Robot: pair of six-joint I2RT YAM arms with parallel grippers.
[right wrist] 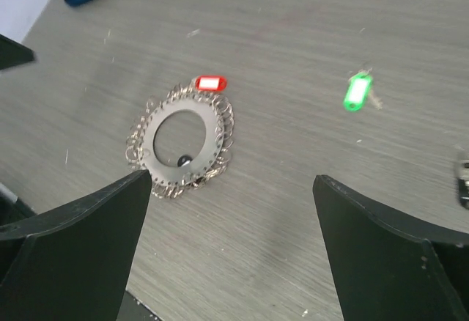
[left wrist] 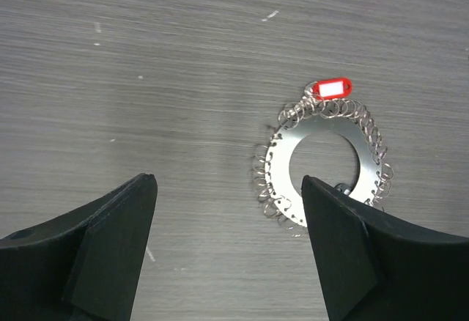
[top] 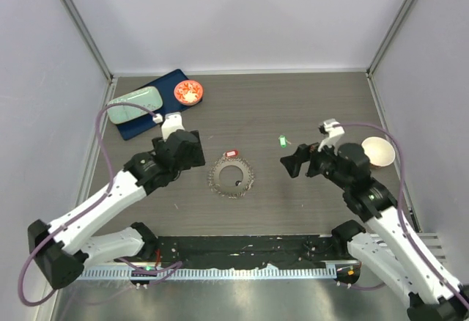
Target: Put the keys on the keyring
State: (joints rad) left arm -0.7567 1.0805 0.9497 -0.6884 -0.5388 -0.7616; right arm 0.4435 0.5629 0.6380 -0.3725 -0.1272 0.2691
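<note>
Grey metal ring: the keyring (top: 220, 179) lies flat near the middle of the counter. It is a washer-like plate fringed all round with small silvery wire loops.
Red-tagged key: the red tag (top: 231, 153) touches the ring's far rim, in among the loops. I cannot tell whether it is actually hooked on.
Green-tagged key: the green tag (top: 281, 141) lies loose on bare counter, apart from the ring and towards the right edge.
Left gripper: the left gripper (left wrist: 229, 183) has its jaws spread wide and holds nothing. It hovers over the counter on the ring's left side.
Right gripper: the right gripper (right wrist: 233, 180) is likewise parted and empty, between the ring and the right edge, near the green tag.
Handling: the keys look very light and flat, likely to skid on the smooth top. The ring seems stiff, while its loops look springy and easy to snag.
Where to hold: probably the plastic tag, pinched across its long sides, with the ring pinned by its plate.
Elsewhere: a blue tray (top: 139, 127) sits in the far-left corner with a red bowl (top: 189, 92) on it. A cream bowl (top: 379, 152) stands by the right edge.
</note>
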